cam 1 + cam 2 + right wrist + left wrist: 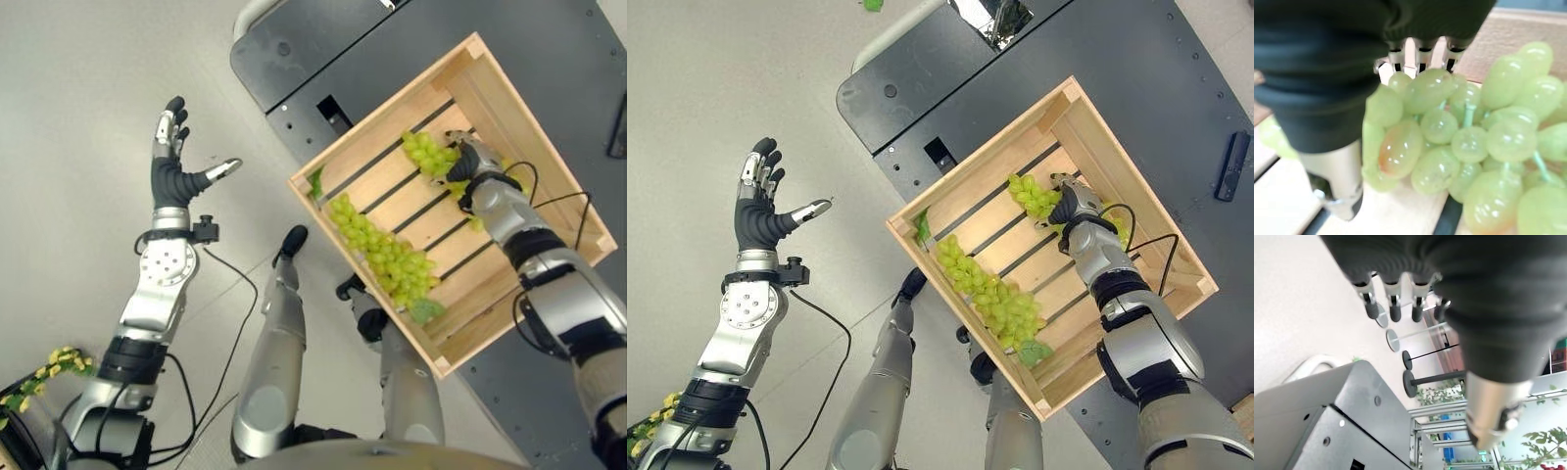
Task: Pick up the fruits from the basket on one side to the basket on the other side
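Long grape bunch (384, 250): lay along the near-left side of the wooden crate (534, 147).
Right hand (1070, 208): reached into the crate's middle, fingers (1420, 53) spread over a smaller grape bunch (1469, 142).
Left hand (174, 157): was raised above the floor, well left of the crate, fingers spread and straight.
Crate: sat on the dark worktop (1176, 78).

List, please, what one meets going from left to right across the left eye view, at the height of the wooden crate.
left hand, raised with fingers spread → long bunch of green grapes in the wooden crate → smaller grape bunch → right hand on that smaller bunch.
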Controlling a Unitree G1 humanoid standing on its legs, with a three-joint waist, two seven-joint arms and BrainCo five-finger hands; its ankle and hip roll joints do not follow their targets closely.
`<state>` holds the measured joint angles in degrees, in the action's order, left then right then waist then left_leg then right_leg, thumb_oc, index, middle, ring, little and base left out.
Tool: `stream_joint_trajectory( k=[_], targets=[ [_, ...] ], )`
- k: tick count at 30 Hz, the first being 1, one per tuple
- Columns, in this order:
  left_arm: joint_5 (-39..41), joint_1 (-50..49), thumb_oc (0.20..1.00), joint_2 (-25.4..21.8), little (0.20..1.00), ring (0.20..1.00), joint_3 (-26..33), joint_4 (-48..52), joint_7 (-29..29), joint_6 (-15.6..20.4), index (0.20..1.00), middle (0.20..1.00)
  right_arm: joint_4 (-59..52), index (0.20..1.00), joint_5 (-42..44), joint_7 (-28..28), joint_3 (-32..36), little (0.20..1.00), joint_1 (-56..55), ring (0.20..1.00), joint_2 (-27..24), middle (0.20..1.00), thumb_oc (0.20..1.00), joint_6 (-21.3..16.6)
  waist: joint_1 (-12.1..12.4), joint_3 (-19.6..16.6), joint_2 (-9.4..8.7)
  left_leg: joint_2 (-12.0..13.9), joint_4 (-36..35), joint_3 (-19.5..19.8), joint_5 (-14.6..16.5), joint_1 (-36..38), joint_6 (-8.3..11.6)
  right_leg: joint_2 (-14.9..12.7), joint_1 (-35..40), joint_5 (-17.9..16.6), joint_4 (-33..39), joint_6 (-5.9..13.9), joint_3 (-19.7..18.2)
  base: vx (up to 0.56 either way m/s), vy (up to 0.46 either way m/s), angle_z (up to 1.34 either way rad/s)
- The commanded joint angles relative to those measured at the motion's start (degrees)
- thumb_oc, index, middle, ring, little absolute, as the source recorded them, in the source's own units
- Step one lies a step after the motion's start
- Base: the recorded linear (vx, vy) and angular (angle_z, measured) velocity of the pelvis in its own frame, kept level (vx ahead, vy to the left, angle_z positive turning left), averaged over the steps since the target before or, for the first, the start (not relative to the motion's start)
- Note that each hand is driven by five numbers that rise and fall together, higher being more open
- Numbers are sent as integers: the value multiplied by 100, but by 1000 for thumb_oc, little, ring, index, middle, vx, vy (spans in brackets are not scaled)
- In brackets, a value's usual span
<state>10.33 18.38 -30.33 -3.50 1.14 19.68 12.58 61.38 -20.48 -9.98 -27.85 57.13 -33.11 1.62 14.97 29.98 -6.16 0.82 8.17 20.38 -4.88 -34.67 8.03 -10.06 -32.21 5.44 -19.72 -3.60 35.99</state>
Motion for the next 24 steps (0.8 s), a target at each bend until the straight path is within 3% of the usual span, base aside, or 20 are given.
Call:
stream_joint_trajectory(
  k=[1,21,24],
  targets=[
    [96,-71,1000,-105,1000,1000,194,489,-3,136,1000,1000,523,200,-141,332,-435,200,-309,200,-391,200,200,369,-65,-18,10,-59,-1146,-184,-534,371,-220,-123,354,772,-496,901,-69,0,0,0],
    [86,-83,1000,-74,1000,1000,240,520,32,115,1000,1000,12,200,-66,330,-519,200,-64,200,-263,200,200,327,-128,-18,-40,-56,-1193,-150,-534,342,-242,-113,281,749,-494,904,-91,0,0,0],
    [92,-65,1000,-68,1000,1000,262,489,10,104,1000,1000,-310,200,490,513,-357,200,-171,200,-130,200,200,199,-138,-18,-55,-57,-1198,-154,-537,352,-249,-118,273,753,-524,903,-99,0,0,0]
  ],
)
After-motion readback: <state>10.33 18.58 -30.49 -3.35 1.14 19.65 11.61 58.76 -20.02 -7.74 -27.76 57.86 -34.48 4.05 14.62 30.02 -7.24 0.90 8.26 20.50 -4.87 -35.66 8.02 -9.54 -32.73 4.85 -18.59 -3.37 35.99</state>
